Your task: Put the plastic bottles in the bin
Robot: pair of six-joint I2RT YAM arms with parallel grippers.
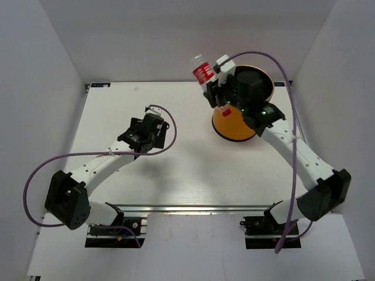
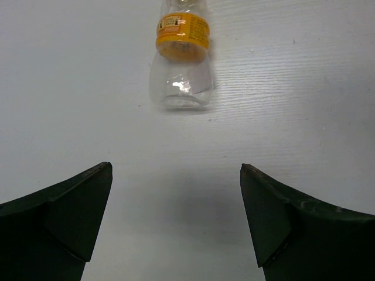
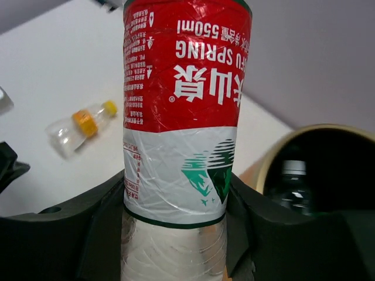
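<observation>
My right gripper [image 1: 212, 88] is shut on a clear plastic bottle with a red and white label [image 1: 202, 72], held tilted in the air just left of the bin [image 1: 231, 124]. In the right wrist view the fingers clamp this bottle [image 3: 179, 117] on both sides. The orange bin's gold rim [image 3: 319, 130] is to its right, and another bottle [image 3: 293, 175] lies inside the bin. A small clear bottle with a yellow-orange label [image 2: 181, 55] lies on the table ahead of my open, empty left gripper [image 2: 176, 172]. It also shows in the right wrist view [image 3: 79, 126]. My left gripper [image 1: 143, 139] hangs over the table's left middle.
White walls close in the table [image 1: 193, 170] at the back and both sides. Purple cables loop off both arms. The bin stands at the back right. Part of my left gripper shows at the left edge of the right wrist view.
</observation>
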